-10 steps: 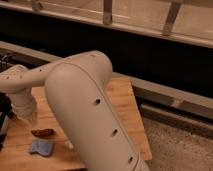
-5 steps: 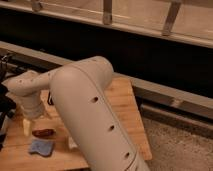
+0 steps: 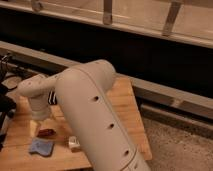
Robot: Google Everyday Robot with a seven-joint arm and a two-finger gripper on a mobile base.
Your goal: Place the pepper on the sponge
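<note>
The pepper [image 3: 46,132] is a small dark red-brown piece lying on the wooden table [image 3: 122,107], near its front left. The blue-grey sponge [image 3: 41,146] lies flat just in front of it, and the two are close together but the pepper is not on the sponge. My white arm [image 3: 92,115] reaches across the table from the lower right, and its wrist [image 3: 39,105] hangs just above and behind the pepper. The open gripper hangs at the end of the wrist, just above and behind the pepper and apart from it.
A pale yellowish finger of my open gripper hangs just left of the pepper, under the wrist. A small pale object [image 3: 74,143] lies right of the sponge, against the arm. A dark rail and a glass wall run behind the table. Speckled floor lies to the right.
The wrist and forearm have swung to the right and now stand over the pepper. The pepper and the sponge have stayed where they were.
</note>
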